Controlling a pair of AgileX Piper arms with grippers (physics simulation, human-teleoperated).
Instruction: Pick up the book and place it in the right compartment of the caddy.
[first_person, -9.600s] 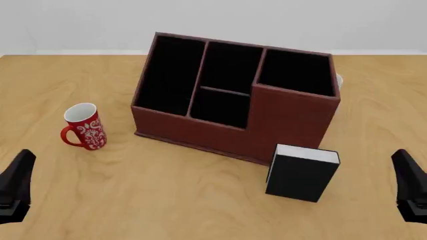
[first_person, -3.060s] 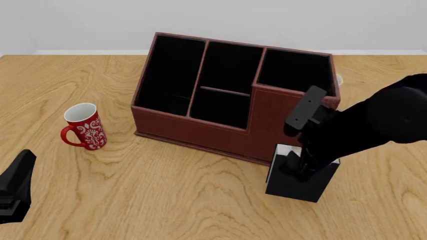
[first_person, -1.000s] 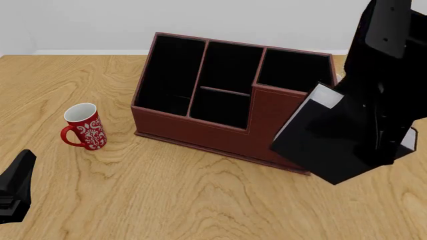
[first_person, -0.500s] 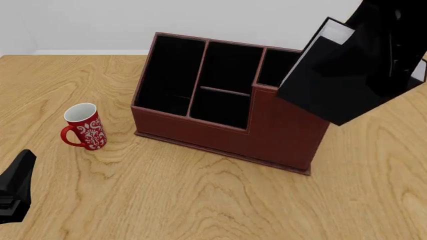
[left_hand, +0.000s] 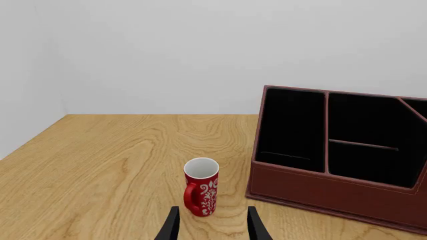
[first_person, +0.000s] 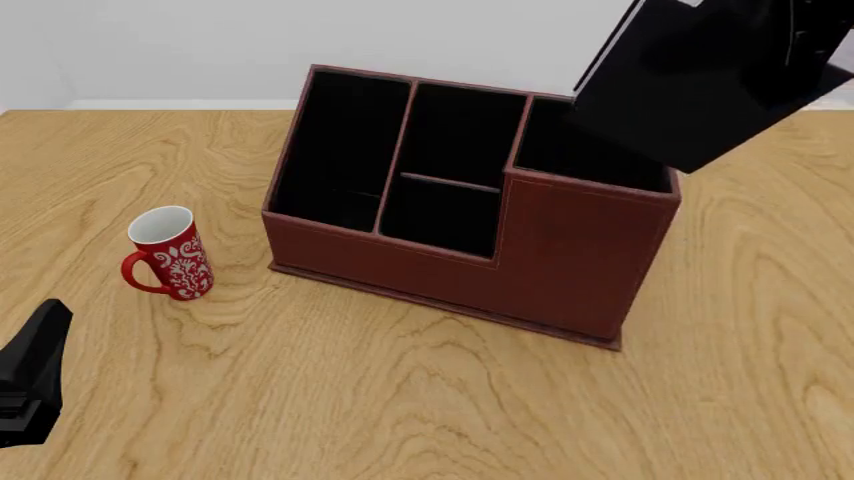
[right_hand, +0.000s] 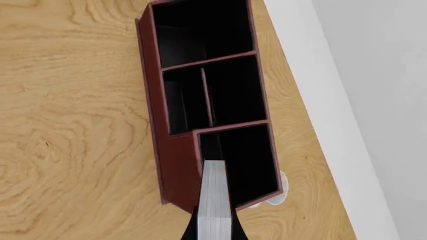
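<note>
The black book (first_person: 694, 90) hangs tilted in the air above the caddy's (first_person: 454, 265) right compartment (first_person: 587, 150), near the front view's top right edge. In the right wrist view my right gripper (right_hand: 213, 235) is shut on the book, whose white page edge (right_hand: 215, 200) points down over the right compartment (right_hand: 250, 160). In the front view the gripper blends into the black book. My left gripper (left_hand: 212, 231) is open and empty, low near the table's front left (first_person: 30, 385).
A red mug (first_person: 167, 250) with a white pattern stands left of the caddy, just ahead of my left gripper in the left wrist view (left_hand: 201, 187). A small white round object (right_hand: 277, 197) lies behind the caddy's right end. A white wall backs the table.
</note>
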